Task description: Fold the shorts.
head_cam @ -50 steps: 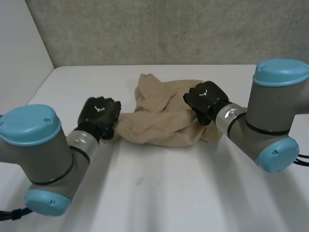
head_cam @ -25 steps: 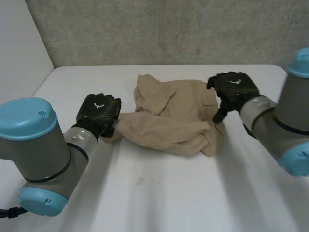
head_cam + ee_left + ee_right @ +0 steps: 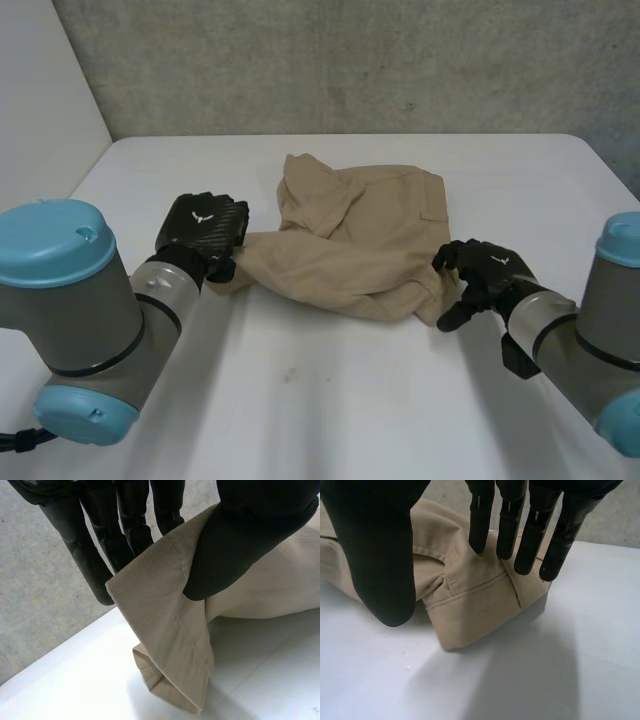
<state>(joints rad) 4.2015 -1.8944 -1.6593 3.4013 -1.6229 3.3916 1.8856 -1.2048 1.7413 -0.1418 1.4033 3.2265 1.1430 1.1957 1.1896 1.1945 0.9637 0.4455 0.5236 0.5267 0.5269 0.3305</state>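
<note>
Tan shorts [image 3: 350, 240] lie crumpled in the middle of the white table [image 3: 330, 400], partly folded over themselves. My left hand [image 3: 205, 228] is at their left end, shut on a corner of the cloth [image 3: 155, 605], which is pinched between thumb and fingers [image 3: 125, 525] and lifted off the table. My right hand [image 3: 480, 275] hovers open just beside the near right corner of the shorts [image 3: 470, 615]. Its fingers [image 3: 520, 525] are straight above that corner and hold nothing.
A grey wall [image 3: 350, 60] stands behind the table's far edge. Bare tabletop [image 3: 545, 670] stretches in front of the shorts and to their right.
My right hand let go of the shorts' upper right part, opened, and swung right and then down to the near right corner. The shorts spread flatter. The left hand kept its pinch.
</note>
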